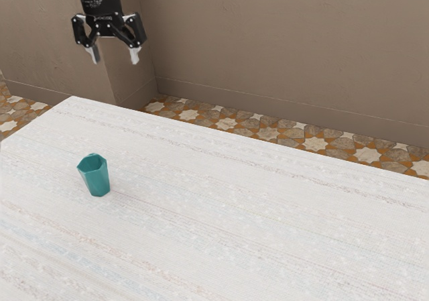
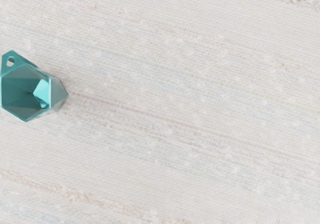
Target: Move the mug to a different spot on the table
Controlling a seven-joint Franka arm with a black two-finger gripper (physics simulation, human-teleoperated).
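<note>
A teal faceted mug [image 1: 94, 174] stands upright on the pale wooden table [image 1: 255, 214], toward the exterior view's left. My black gripper [image 1: 114, 54] hangs high above the table's far left part, well above and behind the mug, open with nothing between its white-tipped fingers. The wrist view looks straight down on the mug [image 2: 27, 90], showing its open mouth and a small handle with a hole, off to one side of my hand.
The table [image 2: 200, 124] stretches wide to the exterior view's right of the mug. Beyond its far edge lie a patterned tile floor [image 1: 315, 140] and a beige wall with a jutting corner [image 1: 127, 80].
</note>
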